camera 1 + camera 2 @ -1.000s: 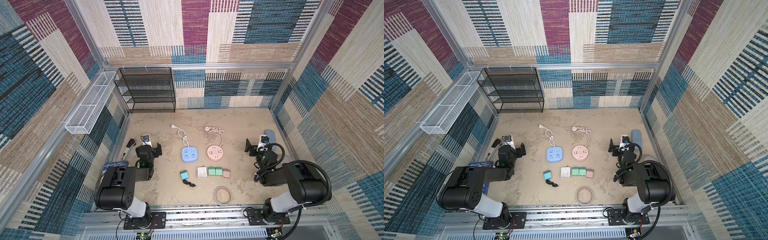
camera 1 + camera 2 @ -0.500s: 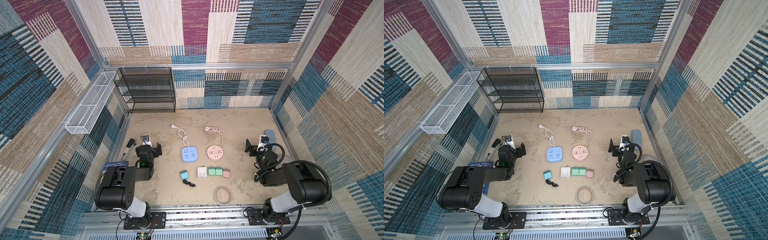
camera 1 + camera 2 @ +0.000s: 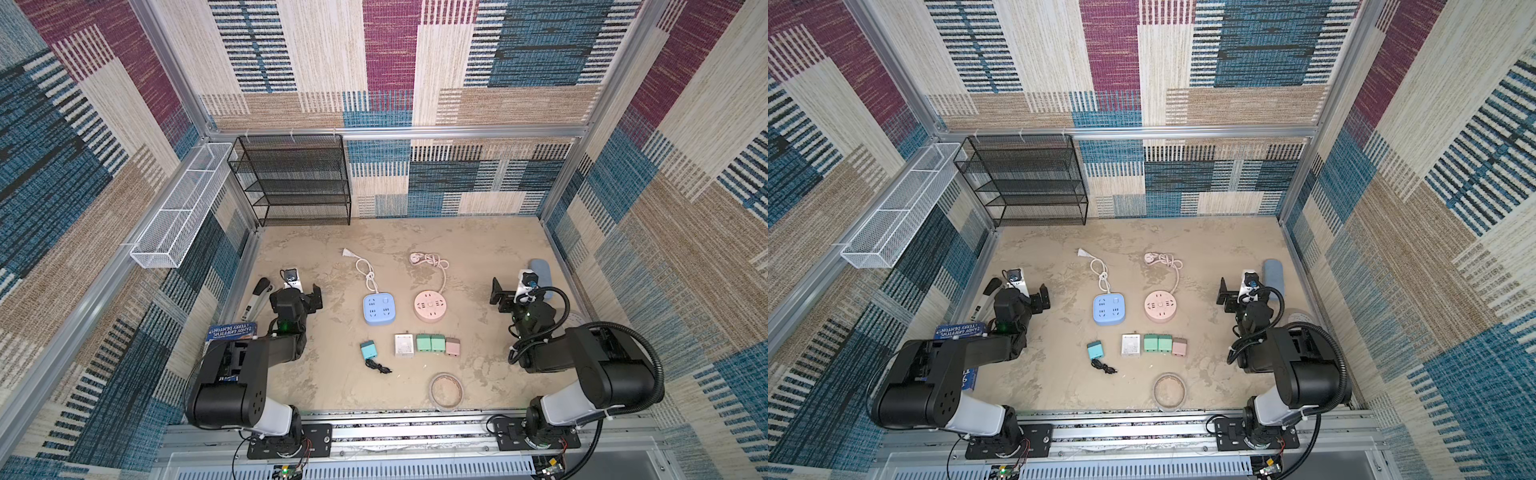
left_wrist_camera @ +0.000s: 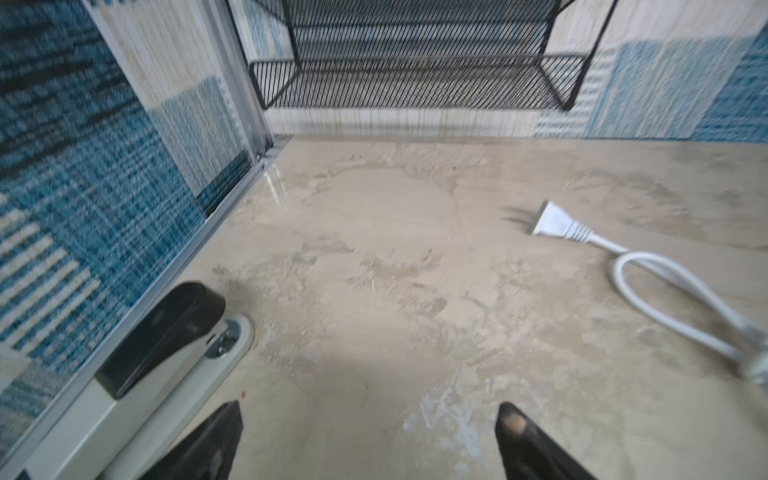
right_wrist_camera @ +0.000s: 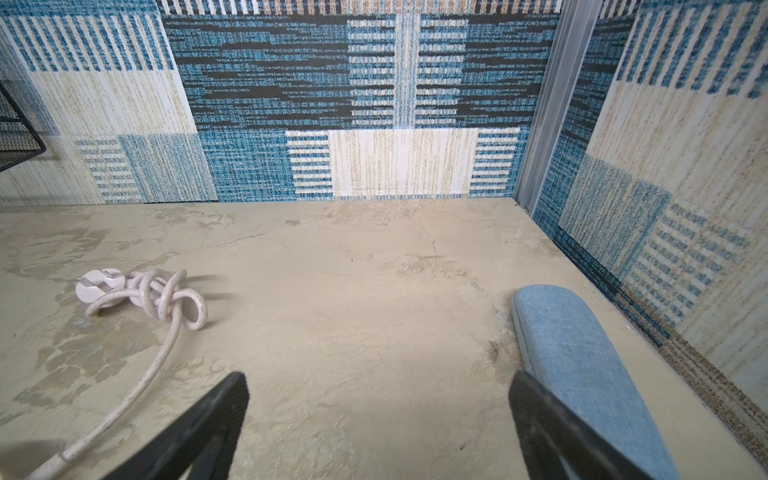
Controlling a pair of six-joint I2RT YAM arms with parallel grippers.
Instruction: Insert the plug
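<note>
Left wrist view: white plug (image 4: 557,224), cord cut off at edge; left gripper (image 4: 369,415) spread wide, empty.

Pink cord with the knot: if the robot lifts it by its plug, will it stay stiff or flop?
Probably floppy: the pink cord lies in loose knotted loops, so it would likely dangle below the plug. It may also tug, since its other end runs to the round pink socket block, which looks heavier.
</note>
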